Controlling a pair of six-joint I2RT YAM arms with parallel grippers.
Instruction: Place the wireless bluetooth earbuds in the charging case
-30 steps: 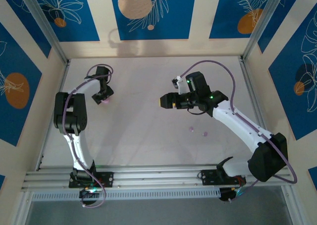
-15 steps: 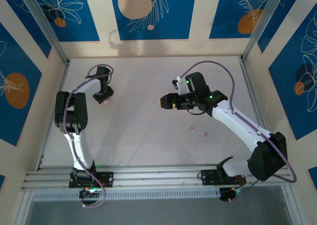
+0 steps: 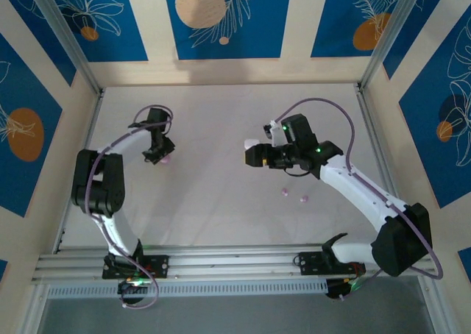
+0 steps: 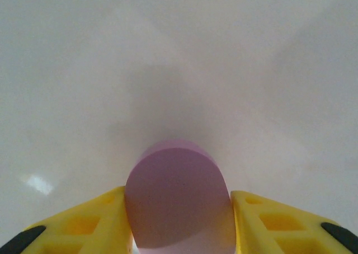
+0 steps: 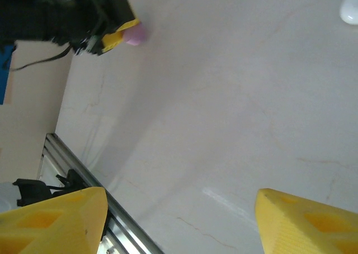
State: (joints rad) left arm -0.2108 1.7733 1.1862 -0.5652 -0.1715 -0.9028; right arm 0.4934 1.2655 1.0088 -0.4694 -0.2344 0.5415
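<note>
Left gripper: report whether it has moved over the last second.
Yes. The left gripper, holding the rounded pink case, has shifted slightly toward the near aluminium rail, away from the back wall.

The left arm bends toward the tabletop's far-left area, the left gripper [image 3: 163, 156] clamped around a pink case [image 4: 176, 192]. The right arm stretches to mid-tabletop, the right gripper [image 3: 251, 156] pointing left, jaws wide apart.

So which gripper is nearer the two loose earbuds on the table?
Right. The right gripper hangs just beyond the earbuds, slightly left; the left gripper, gripping a lilac case, is far off to their left.
</note>
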